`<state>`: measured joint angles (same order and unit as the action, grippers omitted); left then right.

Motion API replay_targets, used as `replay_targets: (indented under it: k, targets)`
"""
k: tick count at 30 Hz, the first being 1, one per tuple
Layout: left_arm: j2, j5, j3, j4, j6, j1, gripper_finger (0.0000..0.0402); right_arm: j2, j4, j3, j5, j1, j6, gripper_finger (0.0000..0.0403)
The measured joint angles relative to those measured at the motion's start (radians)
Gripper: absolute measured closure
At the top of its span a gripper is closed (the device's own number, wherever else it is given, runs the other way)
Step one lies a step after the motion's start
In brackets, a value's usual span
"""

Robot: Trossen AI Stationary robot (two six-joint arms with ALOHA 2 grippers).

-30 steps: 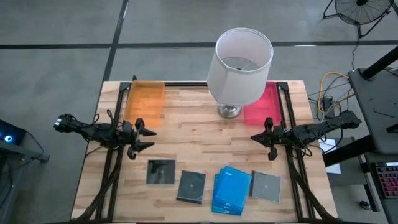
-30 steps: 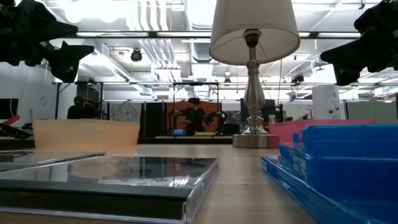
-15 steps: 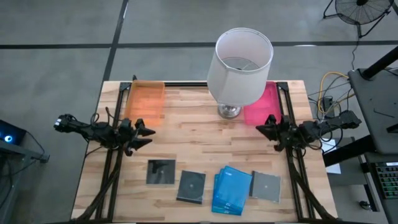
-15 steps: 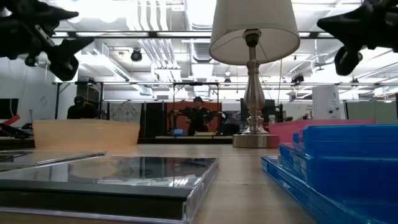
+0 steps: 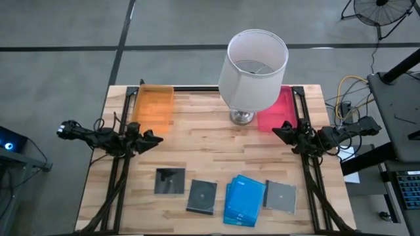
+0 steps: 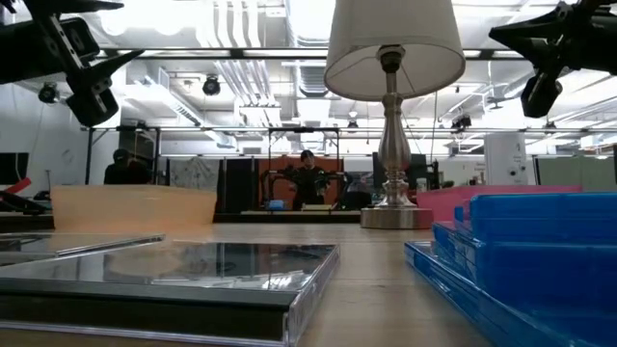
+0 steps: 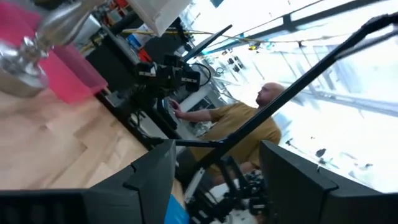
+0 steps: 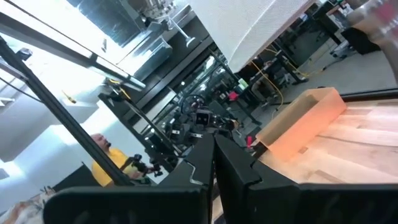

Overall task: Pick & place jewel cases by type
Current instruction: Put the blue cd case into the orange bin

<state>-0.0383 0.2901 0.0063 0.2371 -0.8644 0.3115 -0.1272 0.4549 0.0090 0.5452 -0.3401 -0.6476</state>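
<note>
Several jewel cases lie flat in a row near the table's front edge: three dark square ones (image 5: 170,181), (image 5: 202,196), (image 5: 281,196) and a stack of bright blue ones (image 5: 243,200). In the low view a dark case (image 6: 193,275) and the blue stack (image 6: 521,251) fill the foreground. My left gripper (image 5: 152,139) hovers open at the table's left edge, level with the table's middle, and holds nothing; its fingers stand apart in the left wrist view (image 7: 214,180). My right gripper (image 5: 277,131) hovers shut at the right edge, fingers together (image 8: 214,165). Both point inward and slightly up.
A lamp (image 5: 252,69) with a white shade stands at the far middle, its metal foot (image 5: 241,117) on the wood. A translucent orange tray (image 5: 152,108) sits far left and a pink tray (image 5: 275,110) far right. Bare wood lies between trays and cases. People show beyond the table.
Both grippers have rolled about their own pointing lines and tipped upward. The right one has also risen a little. Neither has opened or shut, and no case has moved.
</note>
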Motion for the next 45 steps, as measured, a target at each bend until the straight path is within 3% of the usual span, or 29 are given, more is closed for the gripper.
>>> replay_targets:
  k: [9, 17, 21, 26, 30, 38, 45]
  targets:
    - [-0.003, -0.016, 0.000, 0.001, -0.163, 0.000, 0.0188, 0.000, -0.014, 0.000, -0.004, 0.000, 0.026, 0.0394]
    - [-0.011, -0.010, 0.001, 0.016, -0.048, 0.000, 0.0197, 0.000, -0.035, 0.000, -0.024, 0.000, 0.014, 0.0394]
    - [-0.032, -0.008, 0.014, -0.002, 0.009, 0.000, 0.0251, 0.000, -0.032, 0.000, -0.030, 0.000, 0.014, 0.0394]
    - [-0.070, -0.008, 0.054, 0.005, 0.104, 0.000, 0.0370, 0.000, -0.032, 0.000, -0.030, 0.000, 0.019, 0.0394]
    - [-0.097, -0.008, 0.088, 0.023, 0.185, 0.000, 0.0395, 0.000, -0.028, 0.000, -0.030, 0.000, 0.019, 0.0394]
    - [-0.183, -0.017, 0.249, -0.003, 0.343, 0.000, 0.0401, -0.001, 0.028, 0.033, -0.068, 0.000, 0.068, 0.0394]
    - [-0.371, -0.008, 0.523, -0.352, 0.378, 0.000, 0.0401, -0.076, -0.126, 0.275, -0.100, 0.000, 0.219, 0.0394]
